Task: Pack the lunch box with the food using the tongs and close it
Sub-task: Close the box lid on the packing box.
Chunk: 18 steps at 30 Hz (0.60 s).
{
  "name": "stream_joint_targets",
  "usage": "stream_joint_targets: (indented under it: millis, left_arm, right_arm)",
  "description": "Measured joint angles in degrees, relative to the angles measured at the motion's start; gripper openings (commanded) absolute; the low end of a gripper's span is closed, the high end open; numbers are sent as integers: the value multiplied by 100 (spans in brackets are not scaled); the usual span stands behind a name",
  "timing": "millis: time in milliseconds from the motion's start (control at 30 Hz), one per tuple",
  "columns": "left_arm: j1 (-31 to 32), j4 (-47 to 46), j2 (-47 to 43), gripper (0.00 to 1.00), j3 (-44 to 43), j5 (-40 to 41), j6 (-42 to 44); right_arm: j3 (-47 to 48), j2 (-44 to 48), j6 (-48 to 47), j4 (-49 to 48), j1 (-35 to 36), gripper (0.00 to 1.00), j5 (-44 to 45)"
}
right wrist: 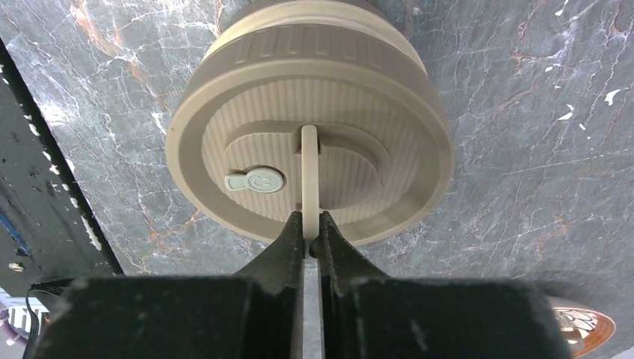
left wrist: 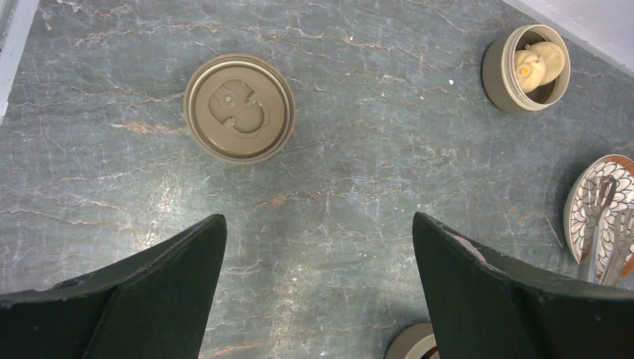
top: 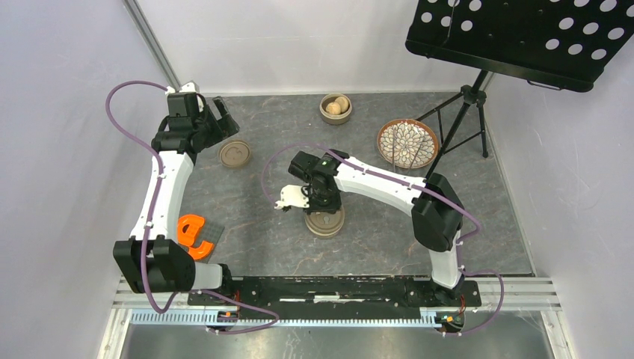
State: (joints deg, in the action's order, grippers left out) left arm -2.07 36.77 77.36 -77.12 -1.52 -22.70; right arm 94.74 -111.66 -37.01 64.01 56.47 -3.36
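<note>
The lunch box is a round tan container (top: 324, 222) at the table's middle, its ribbed lid (right wrist: 310, 97) on top. My right gripper (right wrist: 312, 228) is shut on the lid's thin upright handle (right wrist: 310, 172), straight above the box (top: 323, 203). An open tan tier (top: 336, 107) at the back holds pale bun-like food (left wrist: 538, 63). The tongs (left wrist: 605, 224) lie across the patterned plate (top: 407, 143). My left gripper (left wrist: 318, 224) hangs open over bare table at the back left (top: 224, 112), with nothing between its fingers.
A flat tan lid-like disc (top: 235, 153) lies near the left gripper. An orange object on a grey pad (top: 196, 233) sits at the front left. A black music stand (top: 523, 37) on a tripod (top: 463, 112) overhangs the back right corner.
</note>
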Motion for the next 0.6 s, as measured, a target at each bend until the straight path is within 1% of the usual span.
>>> stream_joint_targets:
  millis: [100, 300, 400, 500, 600]
  left_arm:
    - [0, 0, 7, 100, 0, 0, 2]
    - [0, 0, 50, 100, 0, -2, 2]
    - [0, 0, 74, 100, 0, -4, 2]
    - [0, 2, 92, 100, 0, -9, 2]
    - [0, 0, 92, 100, 0, -20, 4]
  right_arm:
    - [68, -61, 22, 35, 4, 26, -20]
    - [94, -85, 17, 33, 4, 30, -142]
    - [94, -83, 15, 31, -37, 35, -249]
    - [94, -81, 15, -15, -116, 44, -435]
    - [85, -33, 9, -105, -275, 49, -638]
